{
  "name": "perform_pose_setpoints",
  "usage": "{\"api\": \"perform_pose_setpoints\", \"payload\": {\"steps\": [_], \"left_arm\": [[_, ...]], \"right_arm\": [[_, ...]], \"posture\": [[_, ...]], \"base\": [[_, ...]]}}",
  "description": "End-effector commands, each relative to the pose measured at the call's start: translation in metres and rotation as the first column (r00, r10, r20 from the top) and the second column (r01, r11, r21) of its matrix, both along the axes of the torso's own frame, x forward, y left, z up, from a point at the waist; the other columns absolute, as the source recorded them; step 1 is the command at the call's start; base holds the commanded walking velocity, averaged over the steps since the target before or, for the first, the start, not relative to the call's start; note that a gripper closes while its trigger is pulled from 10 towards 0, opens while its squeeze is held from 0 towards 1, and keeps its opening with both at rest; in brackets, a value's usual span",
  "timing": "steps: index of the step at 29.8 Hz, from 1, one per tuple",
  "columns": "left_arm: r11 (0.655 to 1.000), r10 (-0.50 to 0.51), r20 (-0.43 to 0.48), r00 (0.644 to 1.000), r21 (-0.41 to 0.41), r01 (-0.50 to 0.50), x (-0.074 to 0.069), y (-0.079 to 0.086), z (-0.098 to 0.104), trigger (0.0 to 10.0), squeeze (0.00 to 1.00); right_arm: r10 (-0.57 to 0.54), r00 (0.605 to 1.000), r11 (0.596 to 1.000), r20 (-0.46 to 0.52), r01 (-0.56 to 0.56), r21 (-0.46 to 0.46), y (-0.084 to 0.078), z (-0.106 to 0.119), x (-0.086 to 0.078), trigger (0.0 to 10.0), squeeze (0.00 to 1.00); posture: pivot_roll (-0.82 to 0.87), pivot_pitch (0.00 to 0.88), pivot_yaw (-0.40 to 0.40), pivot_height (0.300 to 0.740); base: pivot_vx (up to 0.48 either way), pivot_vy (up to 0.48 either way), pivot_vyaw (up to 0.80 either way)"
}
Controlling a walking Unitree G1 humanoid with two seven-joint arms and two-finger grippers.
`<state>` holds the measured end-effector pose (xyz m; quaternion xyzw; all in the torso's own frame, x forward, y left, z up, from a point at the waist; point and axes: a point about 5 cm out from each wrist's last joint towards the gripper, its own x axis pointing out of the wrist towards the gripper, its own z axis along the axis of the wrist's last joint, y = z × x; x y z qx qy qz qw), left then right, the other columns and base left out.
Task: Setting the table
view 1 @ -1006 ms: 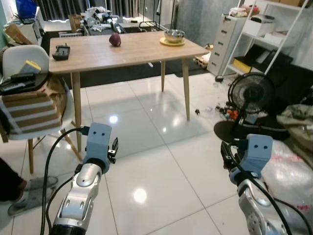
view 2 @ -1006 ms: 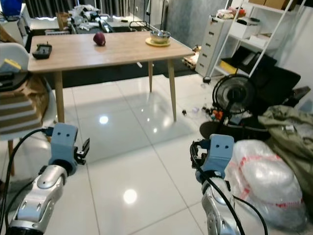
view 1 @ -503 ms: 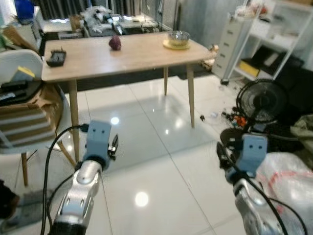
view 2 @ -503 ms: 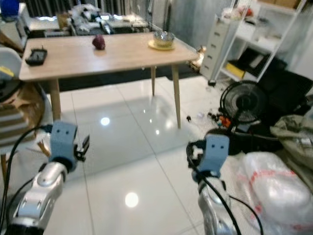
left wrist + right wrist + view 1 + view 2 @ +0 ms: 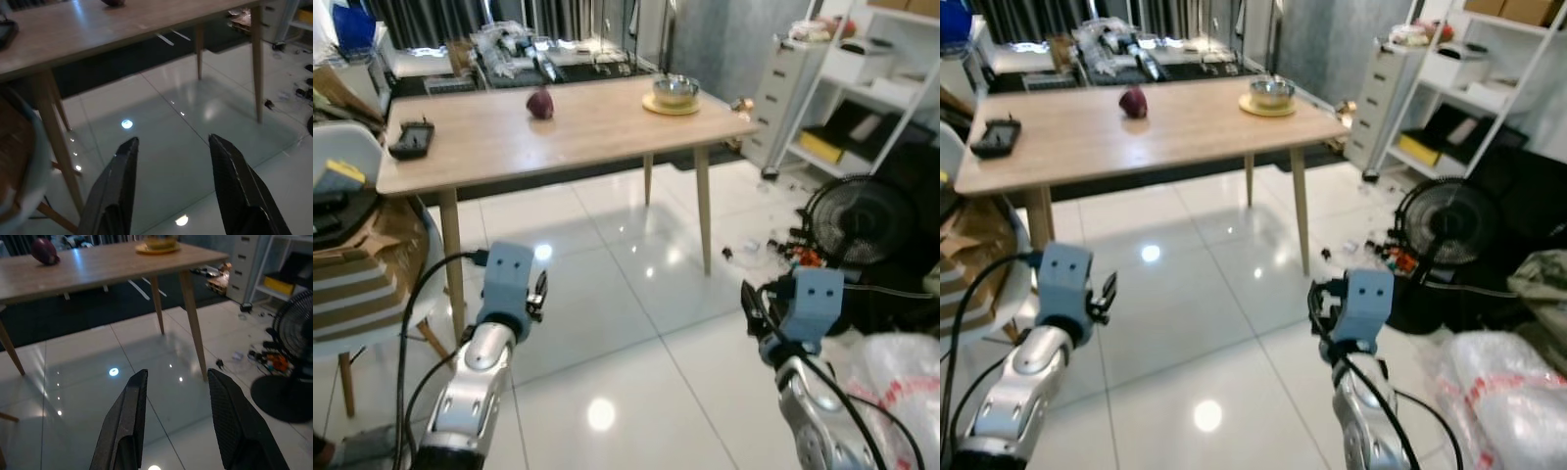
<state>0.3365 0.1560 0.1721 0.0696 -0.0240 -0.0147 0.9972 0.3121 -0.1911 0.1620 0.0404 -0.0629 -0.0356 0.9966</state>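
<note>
Desk (image 5: 558, 127): nearer than a second ago; approach under way. Steel bowl (image 5: 675, 90) on yellow plate (image 5: 670, 105), far right corner. Left claw (image 5: 171, 191), right claw (image 5: 173, 418): open, empty, above floor.

I cannot read any text, label, brand, number or sign in these pictures. The boxes on the white shelf (image 5: 1489, 88) and the things at the far end of the wooden table (image 5: 568, 127) are too small and too blurred to show letters. The blue housings of the two arms carry no writing that I can make out.
</note>
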Motion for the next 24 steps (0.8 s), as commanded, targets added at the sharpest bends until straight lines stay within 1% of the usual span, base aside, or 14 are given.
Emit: {"api": "perform_pose_setpoints", "payload": {"steps": [1, 18, 24], "left_arm": [[1.000, 0.018, -0.015, 1.000, 0.008, -0.018, -0.0013, 0.0056, -0.0047, 10.0, 0.00], [1.000, 0.013, -0.011, 1.000, 0.004, -0.013, -0.0001, 0.0042, -0.0036, 10.0, 0.00], [1.000, 0.013, -0.011, 1.000, 0.004, -0.013, -0.0003, 0.0043, -0.0035, 10.0, 0.00]], "right_arm": [[0.003, 1.000, 1.000, -0.010, -0.003, -0.002, 0.0021, -0.0036, -0.0008, 10.0, 0.00], [-0.005, 1.000, 1.000, -0.013, 0.006, 0.014, 0.0004, -0.0042, 0.0000, 10.0, 0.00], [-0.010, 1.000, 1.000, -0.017, 0.010, 0.023, -0.0002, -0.0046, 0.0001, 10.0, 0.00]], "posture": [[0.11, 0.056, 0.031, 0.740], [0.10, 0.053, 0.031, 0.740], [0.10, 0.054, 0.030, 0.740]], "base": [[0.480, 0.000, 0.00], [0.480, 0.000, 0.00], [0.480, 0.000, -0.76]]}}
